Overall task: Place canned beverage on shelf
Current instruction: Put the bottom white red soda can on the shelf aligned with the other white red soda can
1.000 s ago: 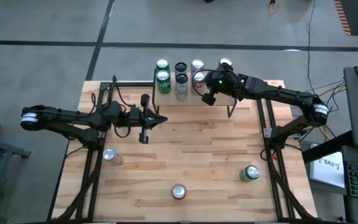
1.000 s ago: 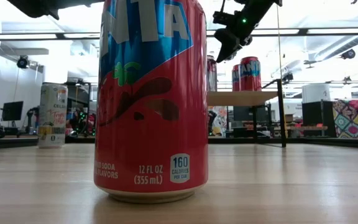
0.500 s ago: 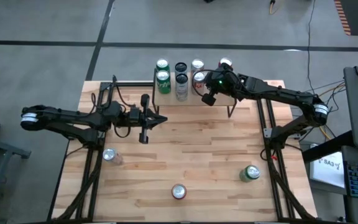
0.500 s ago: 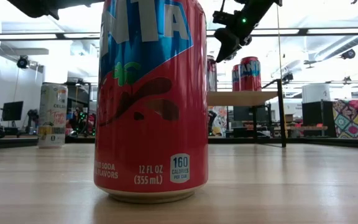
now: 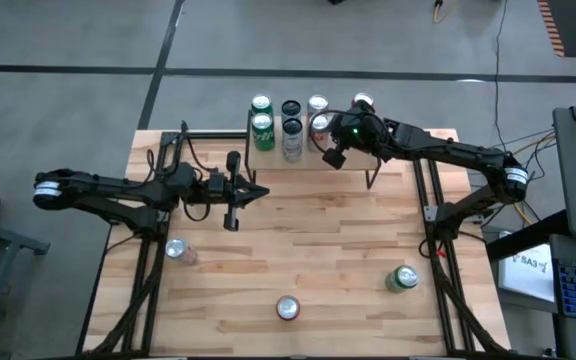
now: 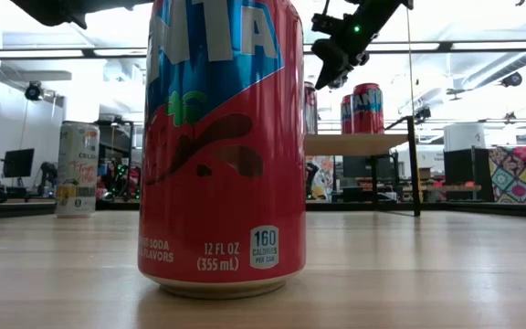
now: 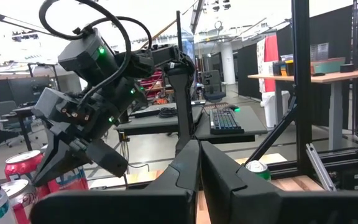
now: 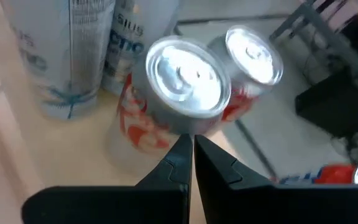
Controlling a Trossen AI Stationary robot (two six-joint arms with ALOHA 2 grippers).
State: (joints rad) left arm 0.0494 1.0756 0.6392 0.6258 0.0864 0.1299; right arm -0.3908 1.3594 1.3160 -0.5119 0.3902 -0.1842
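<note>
The shelf (image 5: 303, 158) stands at the table's far middle, its light wood top (image 6: 354, 143) carrying several cans: green, dark, tall pale and red ones. My right gripper (image 5: 333, 157) hangs shut just above a red can's silver top (image 8: 188, 78) on the shelf's right part, holding nothing. Three loose cans stand upright on the tabletop: a red one (image 5: 287, 308) near the front edge, a green one (image 5: 401, 278) at the front right, and a pale one (image 5: 176, 249) at the left. My left gripper (image 5: 263, 190) waits shut above the table's left middle.
Black frame rails (image 5: 148, 270) run along the table's left and right sides. In the low view the red can (image 6: 222, 146) fills the foreground. Bare butcher-block top (image 5: 318, 240) lies between the shelf and the loose cans.
</note>
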